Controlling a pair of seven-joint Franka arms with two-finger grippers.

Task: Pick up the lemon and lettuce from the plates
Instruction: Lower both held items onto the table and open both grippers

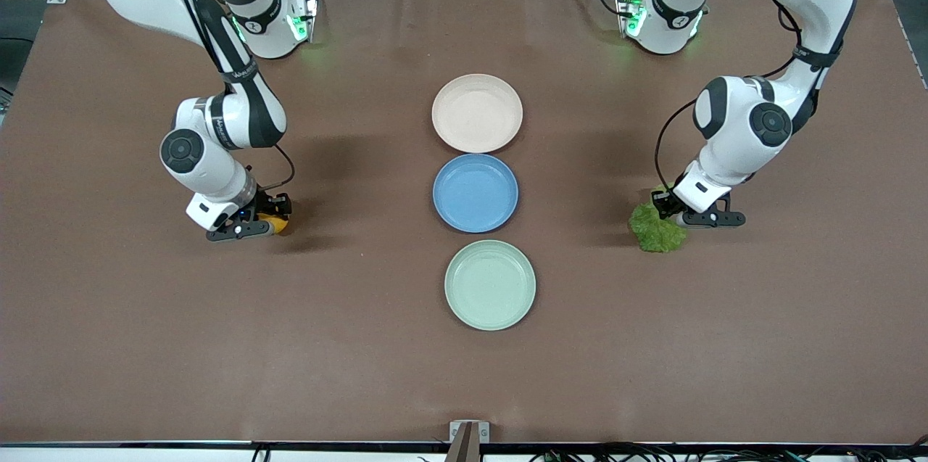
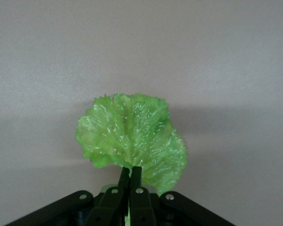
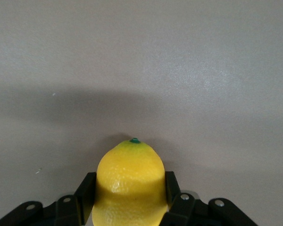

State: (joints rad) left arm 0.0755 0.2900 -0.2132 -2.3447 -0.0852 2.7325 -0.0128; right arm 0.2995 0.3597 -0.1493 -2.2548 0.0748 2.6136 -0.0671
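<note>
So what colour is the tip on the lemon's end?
Green, on the yellow lemon; right wrist view shows it best.

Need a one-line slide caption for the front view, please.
Left gripper holds lettuce, right gripper holds lemon, three plates between.

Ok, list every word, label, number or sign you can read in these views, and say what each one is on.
Nothing can be read.
Right arm: white lettering on its black band, too small to read.
Plates, blue plate, lemon, lettuce, table: no print.
Left gripper and right gripper: no markings shown.
</note>
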